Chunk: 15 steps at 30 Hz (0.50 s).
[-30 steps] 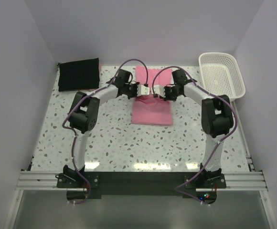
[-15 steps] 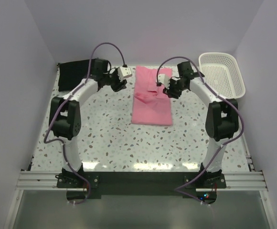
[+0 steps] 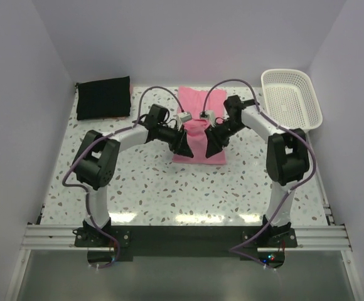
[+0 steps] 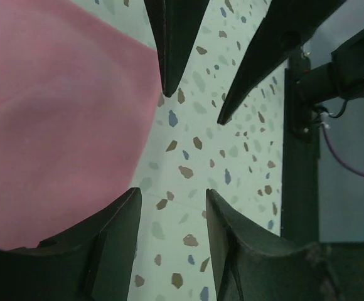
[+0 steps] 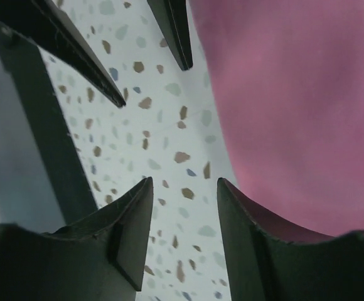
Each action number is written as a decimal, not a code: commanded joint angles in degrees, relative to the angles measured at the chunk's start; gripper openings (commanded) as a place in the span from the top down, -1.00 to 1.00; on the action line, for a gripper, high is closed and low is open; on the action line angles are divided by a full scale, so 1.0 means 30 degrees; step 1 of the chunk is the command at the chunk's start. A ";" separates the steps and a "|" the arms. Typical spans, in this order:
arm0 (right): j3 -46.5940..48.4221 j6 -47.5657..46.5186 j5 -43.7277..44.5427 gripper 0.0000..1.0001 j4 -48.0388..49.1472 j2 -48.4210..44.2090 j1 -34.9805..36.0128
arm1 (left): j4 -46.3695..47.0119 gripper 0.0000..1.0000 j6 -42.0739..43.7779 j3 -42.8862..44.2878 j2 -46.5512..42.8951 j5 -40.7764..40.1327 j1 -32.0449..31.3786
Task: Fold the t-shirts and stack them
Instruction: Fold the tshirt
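Note:
The pink t-shirt (image 3: 194, 100) lies folded as a long rectangle at the table's middle back. Its near end fills the left of the left wrist view (image 4: 56, 113) and the right of the right wrist view (image 5: 295, 100). My left gripper (image 3: 185, 148) is open and empty, tilted well toward level over the shirt's near end. My right gripper (image 3: 211, 149) is open and empty at the near right corner (image 5: 185, 182). Each wrist view shows the other gripper's fingers opposite. The black folded garment (image 3: 103, 98) lies at the back left, apart from both grippers.
A white lattice basket (image 3: 290, 97) stands at the back right. The speckled tabletop (image 3: 169, 188) stretches in front of the shirt. The black base rail (image 3: 182, 241) runs along the near edge, and walls close in the left, back and right.
My left arm has swung from the back left near the black garment to the pink shirt's near end. My right gripper has moved from the shirt's back right to its near right corner.

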 commanded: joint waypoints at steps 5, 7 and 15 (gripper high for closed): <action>0.0462 0.4330 -0.4002 -0.04 -0.0758 0.3450 -0.0244 | 0.6520 -0.04 -0.9036 -0.0926 0.2191 0.2349 0.0286; 0.0199 0.3774 -0.3712 -0.01 -0.1315 0.4501 -0.0652 | 0.6930 -0.04 -0.9478 -0.1160 0.3096 0.2231 0.0695; -0.0447 0.3541 -0.2538 0.09 -0.1108 0.6617 -0.3115 | 0.7605 -0.03 -1.0449 -0.2478 0.4391 0.2113 0.2073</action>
